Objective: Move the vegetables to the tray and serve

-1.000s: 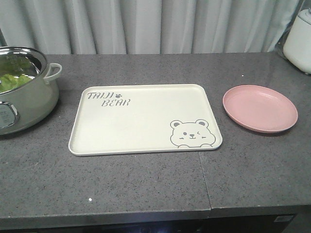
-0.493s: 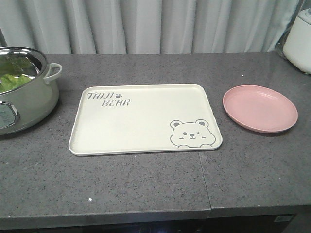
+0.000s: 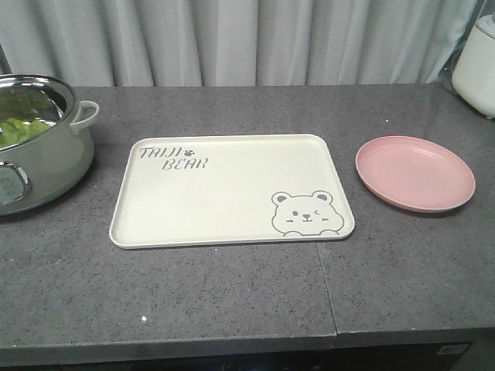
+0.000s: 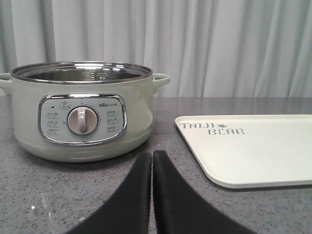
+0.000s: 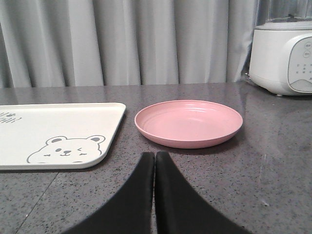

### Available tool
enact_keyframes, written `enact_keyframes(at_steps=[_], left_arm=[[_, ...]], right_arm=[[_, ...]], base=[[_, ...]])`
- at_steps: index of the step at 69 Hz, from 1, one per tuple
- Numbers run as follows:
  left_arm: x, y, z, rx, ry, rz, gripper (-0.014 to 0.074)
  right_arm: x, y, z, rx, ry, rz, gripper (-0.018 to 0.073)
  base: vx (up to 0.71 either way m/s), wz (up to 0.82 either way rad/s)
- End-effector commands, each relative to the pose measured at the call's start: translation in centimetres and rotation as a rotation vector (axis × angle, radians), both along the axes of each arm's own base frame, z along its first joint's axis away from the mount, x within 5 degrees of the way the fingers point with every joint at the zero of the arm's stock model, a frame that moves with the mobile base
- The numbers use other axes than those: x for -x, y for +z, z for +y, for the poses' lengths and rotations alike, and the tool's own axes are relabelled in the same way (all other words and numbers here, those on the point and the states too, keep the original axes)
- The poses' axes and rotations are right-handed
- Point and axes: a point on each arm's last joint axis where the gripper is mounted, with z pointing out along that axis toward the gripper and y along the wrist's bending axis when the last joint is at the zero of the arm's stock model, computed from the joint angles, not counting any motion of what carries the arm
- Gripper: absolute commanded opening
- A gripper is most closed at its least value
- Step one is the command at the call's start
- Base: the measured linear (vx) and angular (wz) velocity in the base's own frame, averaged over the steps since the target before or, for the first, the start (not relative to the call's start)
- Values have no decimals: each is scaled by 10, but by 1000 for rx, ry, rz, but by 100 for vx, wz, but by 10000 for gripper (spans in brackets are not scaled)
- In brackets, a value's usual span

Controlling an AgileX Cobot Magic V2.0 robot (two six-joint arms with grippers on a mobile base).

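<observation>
My left fingers (image 4: 150, 168) are pressed together with nothing between them, and so are my right fingers (image 5: 153, 165). Both pairs sit low over the counter (image 3: 232, 297). The lettuce (image 3: 19, 127) lies inside the electric pot (image 4: 83, 117), ahead and a little left of my left fingers. From down here the pot wall hides it completely. The tray (image 3: 232, 193) is bare, ahead and to the right of those fingers and ahead-left of my right ones. The pink plate (image 5: 188, 122) sits straight ahead of my right fingers. I judge the reach into the pot the risky part: I could clip the steel rim going in blind, and a limp leaf may tear or slip out and land on the counter short of the tray. Dropping it on the plate instead would be the wrong target. The counter is dark speckled stone with a seam running through it. Pale grey curtains (image 3: 232, 39) hang behind, and a white appliance (image 5: 287, 53) stands far right of my right fingers.
</observation>
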Motion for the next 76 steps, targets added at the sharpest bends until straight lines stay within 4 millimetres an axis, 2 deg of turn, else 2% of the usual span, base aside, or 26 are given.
enact_keyframes(at_steps=[1,76], left_arm=[[1,4,1,11,8,-76,-6],[1,4,1,11,8,-76,-6]], right_arm=[[0,5,1,6,7,-74,-7],[0,5,1,6,7,-74,-7]], base=[[0,0],[0,0]])
